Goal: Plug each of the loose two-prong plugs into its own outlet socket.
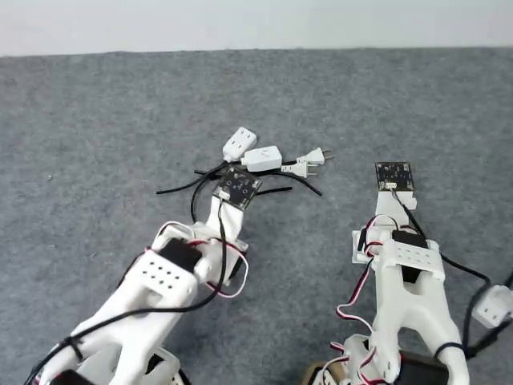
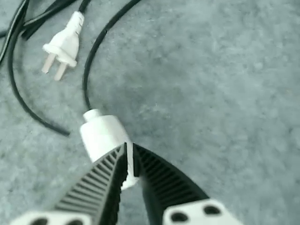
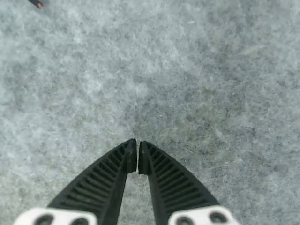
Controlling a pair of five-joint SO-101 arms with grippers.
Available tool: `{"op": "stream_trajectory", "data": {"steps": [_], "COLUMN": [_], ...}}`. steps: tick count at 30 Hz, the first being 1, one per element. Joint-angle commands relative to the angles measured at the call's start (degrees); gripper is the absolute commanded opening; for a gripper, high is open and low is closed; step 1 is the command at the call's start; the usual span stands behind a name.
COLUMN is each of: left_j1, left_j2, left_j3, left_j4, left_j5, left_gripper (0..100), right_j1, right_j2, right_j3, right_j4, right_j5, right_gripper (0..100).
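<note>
On nubby grey carpet (image 1: 96, 120) edged by a pale wall (image 1: 240, 24), left gripper (image 2: 130, 148) pinched together with tips over a white socket (image 2: 101, 133), loose plug (image 2: 60, 47) nearby among black cords (image 2: 85, 86), right gripper (image 3: 137, 157) closed over bare carpet.

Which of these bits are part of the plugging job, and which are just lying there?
Job: two-prong plug; far outlet socket; near outlet socket; black cords.
Lying about: white cabled block; grey mat.
</note>
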Motion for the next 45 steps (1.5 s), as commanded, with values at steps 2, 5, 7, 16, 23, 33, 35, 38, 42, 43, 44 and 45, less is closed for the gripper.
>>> {"op": "stream_trajectory", "data": {"steps": [2, 5, 7, 16, 23, 33, 35, 38, 42, 43, 44, 45], "left_j1": [-3.3, -4.7, -5.5, -7.0, -8.2, -8.3, -8.3, -8.3, -11.1, -12.1, -12.9, -13.5], "left_j2": [3.6, 5.9, 6.9, 8.5, 9.1, 8.4, 8.4, 8.4, 8.4, 8.4, 8.4, 8.4], "left_j3": [-0.1, -0.2, -0.2, 0.9, 1.0, -1.8, -3.3, -5.3, -9.8, -10.8, -11.6, -12.0], "left_j4": [-2.6, -2.7, -2.7, -4.0, -2.5, -1.5, -1.4, 0.2, 4.0, 4.7, 5.1, 5.3], "left_j5": [-0.9, -0.9, -1.0, -1.0, -0.9, -0.7, -0.6, -0.5, -0.5, -0.7, -0.7, -0.8], "left_gripper": [1, 1, 1, 1, 1, 2, 2, 2, 2, 2, 2, 2], "right_j1": [-0.6, -0.6, -0.6, -0.6, -0.6, -0.6, -0.6, -0.7, -0.7, -0.7, -0.7, -0.7], "right_j2": [0.1, 0.1, 0.1, 0.1, 0.1, 0.1, 0.1, 0.1, 0.1, 0.1, 0.1, 0.1], "right_j3": [-3.3, -3.3, -3.3, -3.3, -3.3, -3.3, -3.3, -3.3, -3.2, -3.2, -3.2, -3.2], "right_j4": [0.1, 0.1, 0.1, 0.2, 0.3, 0.1, 0.1, 0.0, 0.0, 0.0, 0.0, 0.0], "right_j5": [0.7, 0.7, 0.7, 0.7, 0.7, 0.7, 0.5, 0.3, 0.3, 0.3, 0.3, 0.3], "right_gripper": [0.9, 0.9, 0.9, 0.9, 0.9, 0.9, 0.9, 0.9, 0.9, 0.9, 0.9, 0.9]}}
